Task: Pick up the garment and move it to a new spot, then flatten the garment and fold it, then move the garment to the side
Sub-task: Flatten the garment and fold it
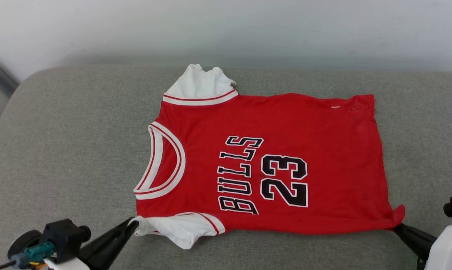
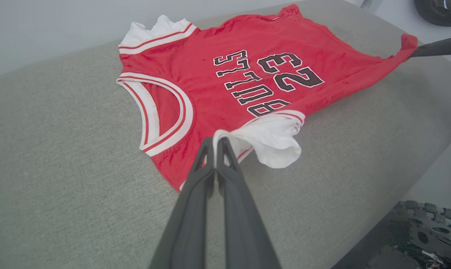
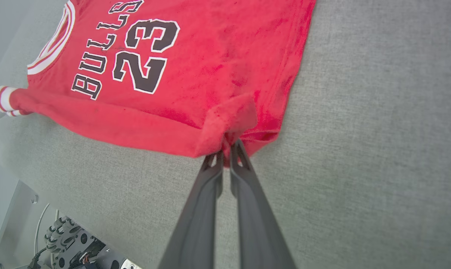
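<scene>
Now the garment (image 1: 316,150) lies lengthwise across mid-frame, collar left; left end effector (image 1: 135,224) pinches its lower-left sleeve, right end effector (image 1: 395,226) pinches the lower-right hem corner.

- "BULLS" (image 1: 238,176): black capitals with a white outline, on the red chest of the shirt (image 1: 323,123). In the head view it's turned sideways and reads up the picture.
- "23" (image 1: 284,181): same black-and-white style, right beside the word on the hem side, turned the same way.
- Both read clearly in the left wrist and right wrist views too.
</scene>
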{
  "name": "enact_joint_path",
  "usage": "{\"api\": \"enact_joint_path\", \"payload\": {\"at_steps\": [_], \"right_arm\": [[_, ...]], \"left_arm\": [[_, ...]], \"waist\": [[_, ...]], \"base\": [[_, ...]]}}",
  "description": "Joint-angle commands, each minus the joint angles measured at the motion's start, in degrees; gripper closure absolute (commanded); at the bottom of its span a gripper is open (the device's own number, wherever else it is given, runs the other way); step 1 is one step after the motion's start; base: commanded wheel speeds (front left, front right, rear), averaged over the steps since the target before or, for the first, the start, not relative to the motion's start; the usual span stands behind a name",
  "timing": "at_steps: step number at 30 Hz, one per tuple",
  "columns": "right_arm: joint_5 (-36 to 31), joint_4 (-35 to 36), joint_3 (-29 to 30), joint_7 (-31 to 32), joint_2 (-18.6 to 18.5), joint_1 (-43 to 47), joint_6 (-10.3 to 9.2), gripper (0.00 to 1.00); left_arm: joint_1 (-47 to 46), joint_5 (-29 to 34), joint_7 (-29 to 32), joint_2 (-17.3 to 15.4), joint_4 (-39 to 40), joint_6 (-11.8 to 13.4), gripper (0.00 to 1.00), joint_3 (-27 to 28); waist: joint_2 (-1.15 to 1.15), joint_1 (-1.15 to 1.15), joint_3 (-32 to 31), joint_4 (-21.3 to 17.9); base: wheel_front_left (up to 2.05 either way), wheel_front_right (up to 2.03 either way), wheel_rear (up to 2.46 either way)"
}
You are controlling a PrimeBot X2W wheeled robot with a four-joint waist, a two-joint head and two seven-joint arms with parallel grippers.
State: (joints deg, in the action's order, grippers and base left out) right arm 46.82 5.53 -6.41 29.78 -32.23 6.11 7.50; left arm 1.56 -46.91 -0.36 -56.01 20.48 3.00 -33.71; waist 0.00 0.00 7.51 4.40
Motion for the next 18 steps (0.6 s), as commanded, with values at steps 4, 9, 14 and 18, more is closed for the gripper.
{"api": "enact_joint_path", "payload": {"at_steps": [4, 9, 14, 18], "right_arm": [[-1.3, 1.0, 0.8, 2.5, 1.0, -4.6, -0.02, 1.0], [-3.4, 0.9, 0.2, 5.0, 0.8, -9.2, -0.02, 1.0], [-4.8, 0.2, -0.4, 6.5, 1.3, -13.2, -0.02, 1.0], [-7.2, -1.2, -1.2, 7.4, 1.1, -16.4, -0.02, 1.0]], "left_arm": [[-4.9, 0.5, -0.9, 0.3, -2.0, -1.8, 1.0, 1.7], [-10.6, 1.3, -0.1, 1.7, -5.5, -4.0, 1.0, 2.1], [-15.5, 2.1, -0.4, 3.4, -9.3, -6.0, 1.0, 2.1], [-20.1, 4.8, -0.5, 5.3, -13.6, -7.8, 1.0, 0.4]], "waist": [[0.0, 0.0, 3.8, -0.2], [0.0, 0.0, 7.2, -0.1], [0.0, 0.0, 9.7, -0.1], [0.0, 0.0, 11.6, 0.1]], "base": [[0.0, 0.0, 0.0], [0.0, 0.0, 0.0], [0.0, 0.0, 0.0], [0.0, 0.0, 0.0]]}}
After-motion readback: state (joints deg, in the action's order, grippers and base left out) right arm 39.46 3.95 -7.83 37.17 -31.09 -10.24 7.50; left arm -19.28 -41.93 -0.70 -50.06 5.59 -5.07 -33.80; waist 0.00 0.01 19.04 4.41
